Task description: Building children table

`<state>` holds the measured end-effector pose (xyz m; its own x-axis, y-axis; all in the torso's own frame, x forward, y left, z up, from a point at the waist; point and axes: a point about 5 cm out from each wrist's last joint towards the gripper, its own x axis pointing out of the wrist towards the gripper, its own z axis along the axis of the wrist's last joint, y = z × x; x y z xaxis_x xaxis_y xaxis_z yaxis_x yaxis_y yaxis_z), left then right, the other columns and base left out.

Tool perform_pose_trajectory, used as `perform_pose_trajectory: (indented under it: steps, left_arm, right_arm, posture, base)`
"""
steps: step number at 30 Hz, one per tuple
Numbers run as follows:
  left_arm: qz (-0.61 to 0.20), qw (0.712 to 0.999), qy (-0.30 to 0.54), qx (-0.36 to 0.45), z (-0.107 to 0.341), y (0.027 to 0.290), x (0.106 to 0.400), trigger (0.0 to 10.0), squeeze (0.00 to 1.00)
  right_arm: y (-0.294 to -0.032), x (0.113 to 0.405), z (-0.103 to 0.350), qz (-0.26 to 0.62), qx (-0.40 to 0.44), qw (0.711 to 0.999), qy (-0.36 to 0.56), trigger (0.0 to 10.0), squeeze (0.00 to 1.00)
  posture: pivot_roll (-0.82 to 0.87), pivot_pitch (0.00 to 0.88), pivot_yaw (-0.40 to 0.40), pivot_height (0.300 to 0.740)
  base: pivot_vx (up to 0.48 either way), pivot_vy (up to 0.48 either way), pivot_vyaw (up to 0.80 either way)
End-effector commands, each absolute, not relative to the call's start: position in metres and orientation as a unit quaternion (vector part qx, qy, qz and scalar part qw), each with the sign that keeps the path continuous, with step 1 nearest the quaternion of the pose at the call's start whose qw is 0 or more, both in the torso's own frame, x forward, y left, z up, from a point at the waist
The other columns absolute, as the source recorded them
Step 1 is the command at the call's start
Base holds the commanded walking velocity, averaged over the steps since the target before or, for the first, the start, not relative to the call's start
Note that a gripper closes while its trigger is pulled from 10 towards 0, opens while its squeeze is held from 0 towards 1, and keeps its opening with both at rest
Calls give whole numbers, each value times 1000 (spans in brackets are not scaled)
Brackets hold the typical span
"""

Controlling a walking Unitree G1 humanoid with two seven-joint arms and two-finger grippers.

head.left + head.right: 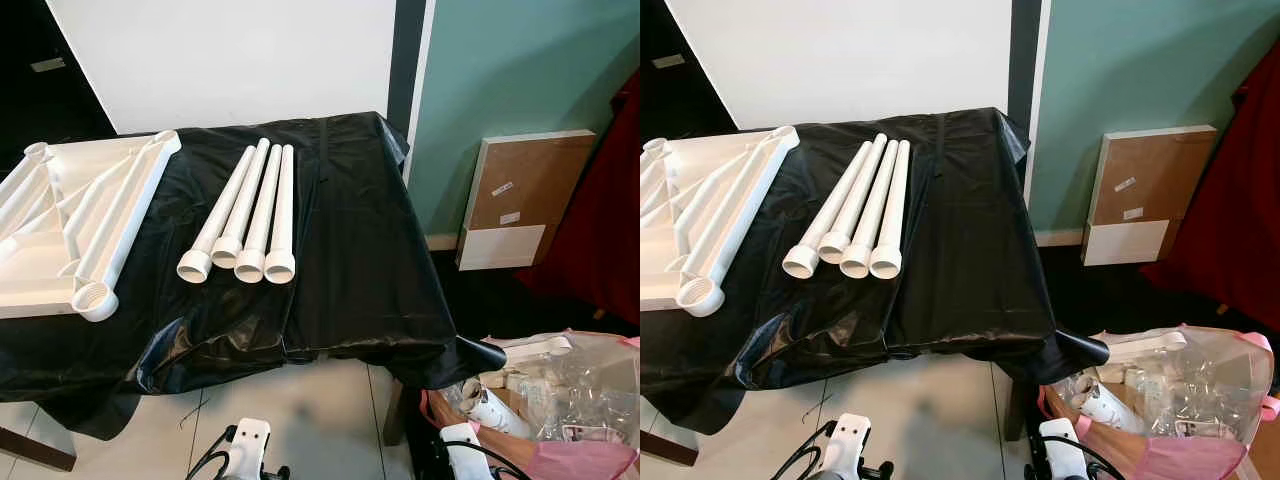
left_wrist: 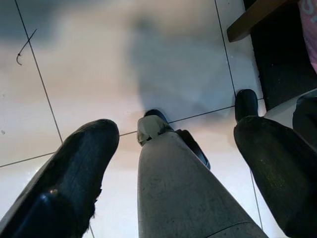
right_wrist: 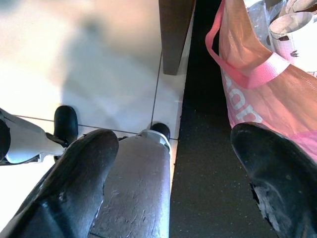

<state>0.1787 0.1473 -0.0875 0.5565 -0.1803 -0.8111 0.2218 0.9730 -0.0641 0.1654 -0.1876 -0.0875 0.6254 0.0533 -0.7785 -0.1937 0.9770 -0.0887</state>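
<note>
Worktop draped in black plastic sheet (image 1: 350, 250), white wall behind, pale tiled floor (image 2: 99, 74) below.

Four white table legs (image 1: 250, 215) lie side by side mid-frame, flared threaded ends nearest; the upturned white tabletop (image 1: 70, 225) sits at left, its corner socket (image 1: 95, 300) at the near edge. The legs look light, rigid and smooth, probably best gripped mid-shaft. Left end effector (image 2: 173, 148) and right end effector (image 3: 171, 163) hang over the floor, fingers spread wide, empty. A pink bag (image 3: 257, 94) stands at lower right.
</note>
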Motion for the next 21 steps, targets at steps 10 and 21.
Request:
perform_pose_trajectory:
  steps: [10, 21]
  left_arm:
    - [-94, 875, 473, 35, -91, 151, 172, 10000, 0]
    - [-83, 875, 476, 22, -93, 147, 170, 10000, 0]
  right_arm:
    - [-188, 157, -92, 71, -83, 887, 449, 10000, 0]
    - [-189, 159, -91, 79, -94, 884, 451, 10000, 0]
  posture:
    - [-127, 0, 30, 740]
    - [-110, 0, -8, 740]
  base:
    - [0, 0, 0]
    - [0, 0, 0]
